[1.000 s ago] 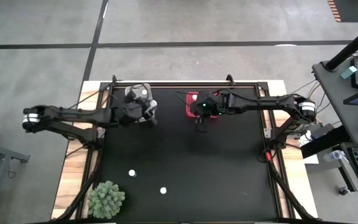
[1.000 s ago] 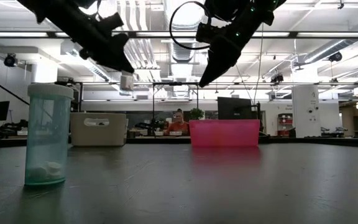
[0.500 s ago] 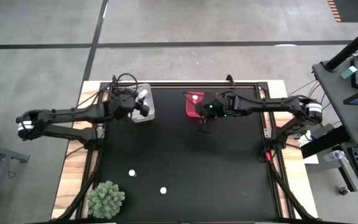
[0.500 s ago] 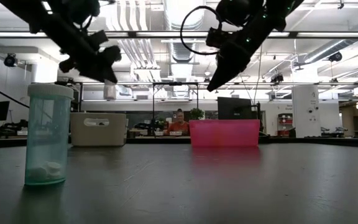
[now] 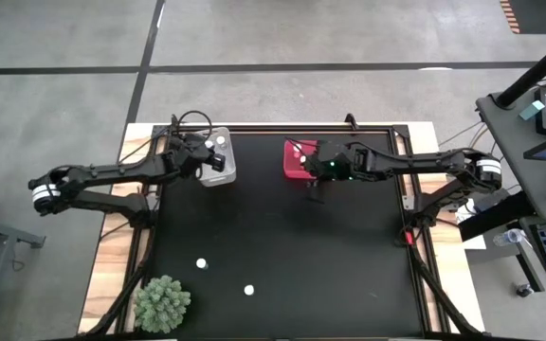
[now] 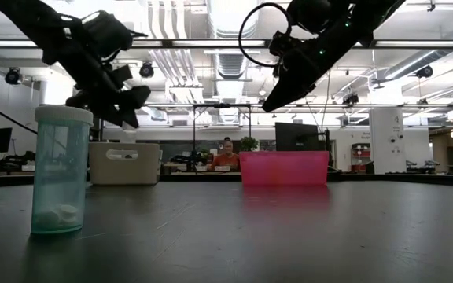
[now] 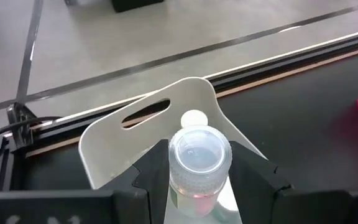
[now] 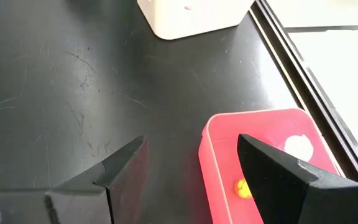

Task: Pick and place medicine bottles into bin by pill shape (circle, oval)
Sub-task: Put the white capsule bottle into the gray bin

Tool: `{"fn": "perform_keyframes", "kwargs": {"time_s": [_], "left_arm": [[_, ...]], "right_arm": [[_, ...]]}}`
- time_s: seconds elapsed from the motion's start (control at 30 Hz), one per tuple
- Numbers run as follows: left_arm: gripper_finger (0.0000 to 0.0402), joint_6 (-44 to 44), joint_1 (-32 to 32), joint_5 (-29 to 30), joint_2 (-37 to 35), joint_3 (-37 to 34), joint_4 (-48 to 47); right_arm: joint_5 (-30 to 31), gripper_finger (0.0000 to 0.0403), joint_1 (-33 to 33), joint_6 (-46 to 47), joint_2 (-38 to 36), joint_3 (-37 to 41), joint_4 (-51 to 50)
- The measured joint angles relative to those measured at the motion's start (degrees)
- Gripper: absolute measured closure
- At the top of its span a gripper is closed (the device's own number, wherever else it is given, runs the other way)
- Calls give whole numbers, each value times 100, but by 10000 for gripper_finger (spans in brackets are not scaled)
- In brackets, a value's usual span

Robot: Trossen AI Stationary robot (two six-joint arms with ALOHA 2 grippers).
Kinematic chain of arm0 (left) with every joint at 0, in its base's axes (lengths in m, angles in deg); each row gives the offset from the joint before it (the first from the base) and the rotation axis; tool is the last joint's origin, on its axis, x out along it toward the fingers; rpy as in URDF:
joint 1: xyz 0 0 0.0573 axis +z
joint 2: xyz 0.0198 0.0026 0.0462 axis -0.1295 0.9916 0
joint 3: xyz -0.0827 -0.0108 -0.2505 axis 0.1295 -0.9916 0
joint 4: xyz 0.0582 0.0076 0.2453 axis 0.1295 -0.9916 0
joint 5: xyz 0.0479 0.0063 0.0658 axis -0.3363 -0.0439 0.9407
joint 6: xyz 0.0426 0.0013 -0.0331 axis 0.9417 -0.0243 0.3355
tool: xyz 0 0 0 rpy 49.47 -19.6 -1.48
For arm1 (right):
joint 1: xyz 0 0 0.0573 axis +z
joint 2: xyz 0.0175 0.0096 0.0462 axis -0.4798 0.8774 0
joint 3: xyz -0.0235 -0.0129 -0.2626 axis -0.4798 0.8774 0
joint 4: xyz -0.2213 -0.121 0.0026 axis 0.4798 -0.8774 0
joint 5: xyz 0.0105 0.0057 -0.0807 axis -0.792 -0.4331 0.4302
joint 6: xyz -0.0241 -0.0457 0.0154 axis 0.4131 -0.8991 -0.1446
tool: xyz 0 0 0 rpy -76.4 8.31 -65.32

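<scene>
High view: left tool (image 5: 218, 163) over whitish bin (image 5: 226, 176), its load hidden by the arm; right tool (image 5: 313, 178) beside red bin (image 5: 295, 159); two white caps (image 5: 201, 263) loose on surface (image 5: 282, 256). Low view: teal bottle (image 6: 60, 170) near, both bins far. Left wrist view: fingers clamp clear-capped bottle (image 7: 199, 163) above bin, body half hidden. Right wrist view: fingers wide, empty; red bin contents blurred.
</scene>
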Motion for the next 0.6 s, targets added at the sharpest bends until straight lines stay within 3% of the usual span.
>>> {"fn": "perform_keyframes", "kwargs": {"time_s": [0.6], "left_arm": [[279,211,703,21,1447,7,1247]], "right_arm": [[0,161,0,62,13,76,69]]}}
